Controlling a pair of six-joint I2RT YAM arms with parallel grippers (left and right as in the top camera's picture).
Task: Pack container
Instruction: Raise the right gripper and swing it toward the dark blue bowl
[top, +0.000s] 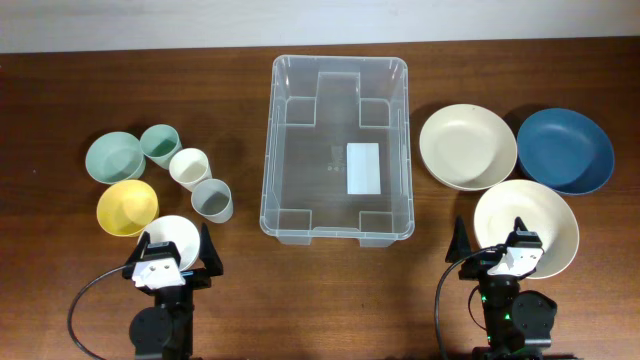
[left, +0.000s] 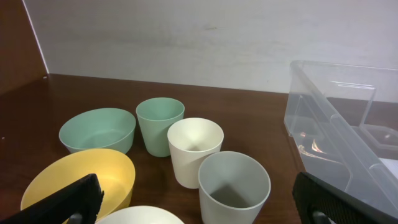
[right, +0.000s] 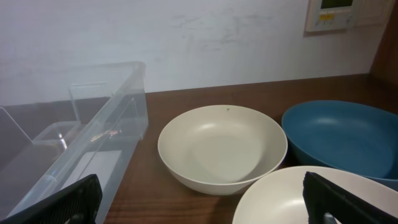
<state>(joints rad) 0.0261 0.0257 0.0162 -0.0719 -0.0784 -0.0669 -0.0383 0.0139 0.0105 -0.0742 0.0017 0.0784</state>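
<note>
Start of packing, nothing loaded. The container (top: 300, 185) sits empty between both crockery groups: clear rigid plastic, rounded rim, stepped corners, white label (top: 363, 169) on its base. Left gripper (top: 175, 250) and right gripper (top: 492, 245) are spread wide, empty, on the container's near side. Smooth matte cups (top: 187, 168) and small bowls (top: 115, 157) stand left of it, wide shallow bowls (top: 467, 147) right. Next, probably: pinch a rim, lift over the wall.

One clear bin (top: 340, 62) sits mid-counter. To its left are three cups: a green cup (top: 159, 145), a cream cup (top: 187, 168) and a grey cup (top: 212, 200). There are also three small bowls there — a green bowl (top: 115, 157), a yellow bowl (top: 127, 207) and a white bowl (top: 172, 237). To the right are three wide bowls — a far cream bowl (top: 467, 147), a blue bowl (top: 565, 150) and a near cream bowl (top: 525, 205).
</note>
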